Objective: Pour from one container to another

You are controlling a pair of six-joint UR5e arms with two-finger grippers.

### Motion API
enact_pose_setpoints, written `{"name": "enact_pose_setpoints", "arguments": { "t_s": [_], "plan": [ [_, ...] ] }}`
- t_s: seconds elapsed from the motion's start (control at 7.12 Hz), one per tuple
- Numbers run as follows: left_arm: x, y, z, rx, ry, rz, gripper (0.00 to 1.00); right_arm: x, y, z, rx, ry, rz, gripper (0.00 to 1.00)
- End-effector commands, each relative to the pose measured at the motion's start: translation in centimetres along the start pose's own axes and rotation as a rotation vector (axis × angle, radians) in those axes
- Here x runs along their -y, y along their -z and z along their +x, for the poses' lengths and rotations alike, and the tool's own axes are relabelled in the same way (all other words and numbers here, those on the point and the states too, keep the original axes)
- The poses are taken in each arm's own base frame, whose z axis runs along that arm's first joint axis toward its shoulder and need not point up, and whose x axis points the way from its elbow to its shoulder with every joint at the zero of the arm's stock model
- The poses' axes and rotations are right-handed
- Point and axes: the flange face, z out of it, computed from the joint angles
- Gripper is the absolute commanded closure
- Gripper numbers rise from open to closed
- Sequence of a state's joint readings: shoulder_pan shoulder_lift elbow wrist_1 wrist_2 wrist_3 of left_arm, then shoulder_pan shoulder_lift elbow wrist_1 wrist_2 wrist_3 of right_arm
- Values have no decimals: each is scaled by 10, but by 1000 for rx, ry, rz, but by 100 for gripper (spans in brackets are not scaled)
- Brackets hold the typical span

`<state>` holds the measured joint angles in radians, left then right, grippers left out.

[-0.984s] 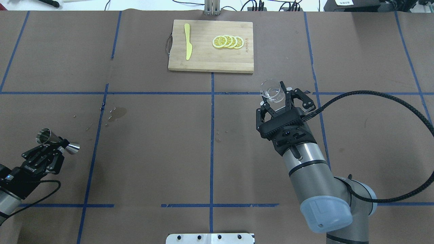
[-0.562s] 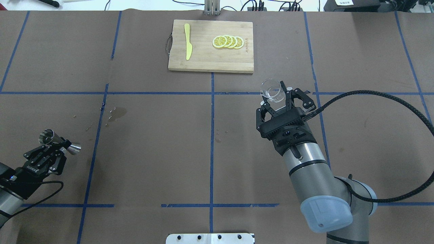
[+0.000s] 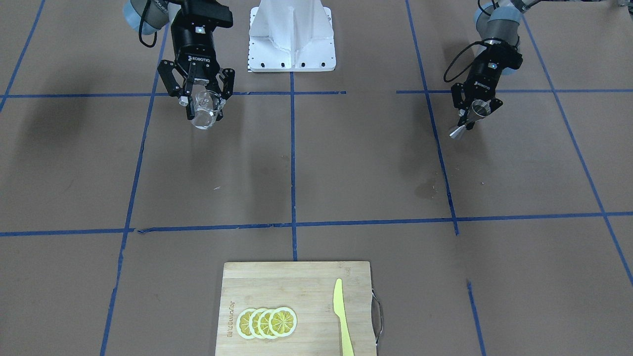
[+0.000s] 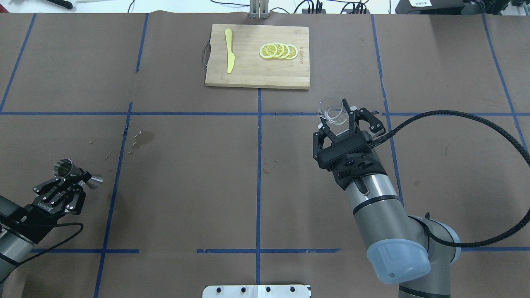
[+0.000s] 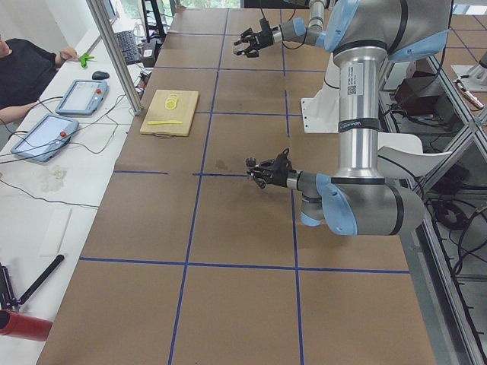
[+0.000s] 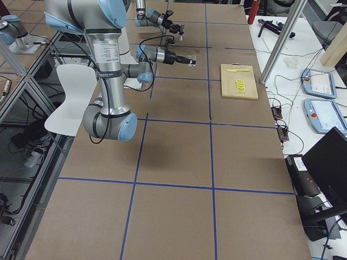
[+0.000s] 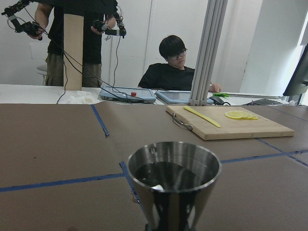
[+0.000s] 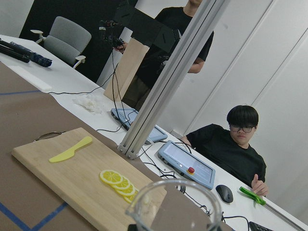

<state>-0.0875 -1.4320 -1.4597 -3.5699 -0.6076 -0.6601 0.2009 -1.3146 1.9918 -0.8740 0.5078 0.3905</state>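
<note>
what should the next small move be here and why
Probably carry the jigger in the left gripper across toward the clear cup. Both vessels are gripped and held off the table, the jigger in the left gripper, but they are at opposite sides of it, too far apart to pour. Whether the cup holds liquid I cannot tell.

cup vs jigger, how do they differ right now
The cup is clear and see-through; the jigger is shiny grey metal.
The cup is a single rounded body; the jigger is two cones joined at a narrow waist.
The cup sits in the right gripper near the table's middle; the jigger sits in the left gripper near the table's left edge.
Both are small open vessels, each clamped in a gripper.
</note>
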Motion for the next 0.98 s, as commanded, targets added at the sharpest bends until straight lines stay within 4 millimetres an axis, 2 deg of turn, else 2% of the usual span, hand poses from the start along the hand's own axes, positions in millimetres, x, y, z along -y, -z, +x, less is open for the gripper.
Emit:
{"name": "enact_pose_setpoints", "arguments": {
  "t_s": [0.0, 0.84],
  "plan": [
    [0, -1, 2, -3, -29, 1, 100, 0, 0, 0, 0, 0, 0, 100],
    [-12, -6, 9, -39, -66, -45, 100, -3, 0, 2, -1, 4, -3, 100]
  ]
}}
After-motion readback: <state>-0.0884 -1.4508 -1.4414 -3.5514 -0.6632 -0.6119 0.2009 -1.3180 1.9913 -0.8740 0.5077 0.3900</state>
